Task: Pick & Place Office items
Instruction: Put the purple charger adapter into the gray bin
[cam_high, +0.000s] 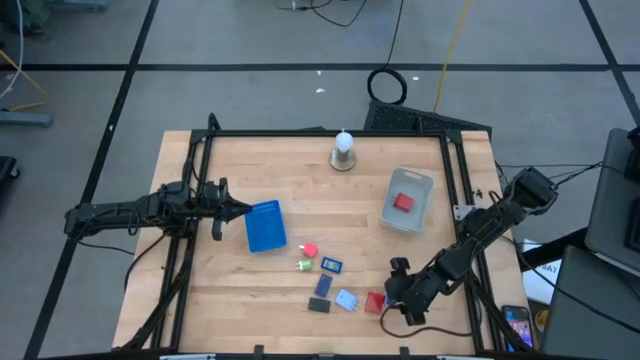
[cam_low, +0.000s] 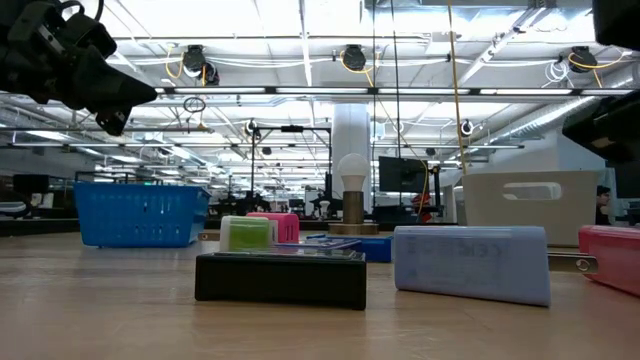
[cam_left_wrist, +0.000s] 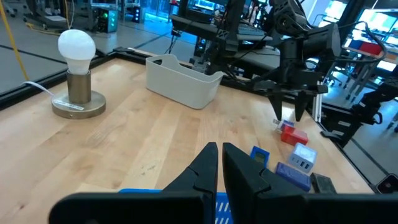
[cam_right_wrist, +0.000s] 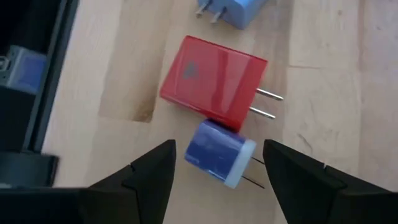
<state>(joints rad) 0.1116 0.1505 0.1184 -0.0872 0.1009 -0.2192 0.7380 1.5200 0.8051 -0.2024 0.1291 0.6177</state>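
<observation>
One red item (cam_high: 403, 202) lies in the grey bin (cam_high: 422, 185); several remain. Right gripper (cam_right_wrist: 217, 163) hovers spread above the blue charger (cam_right_wrist: 216, 152).

Bright, even overhead ceiling lights (cam_low: 300, 45); soft shadows, blurred close foreground

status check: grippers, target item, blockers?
Right gripper open, above small blue charger. Red charger touches it on one side. Left gripper shut, empty, by blue tray.
</observation>
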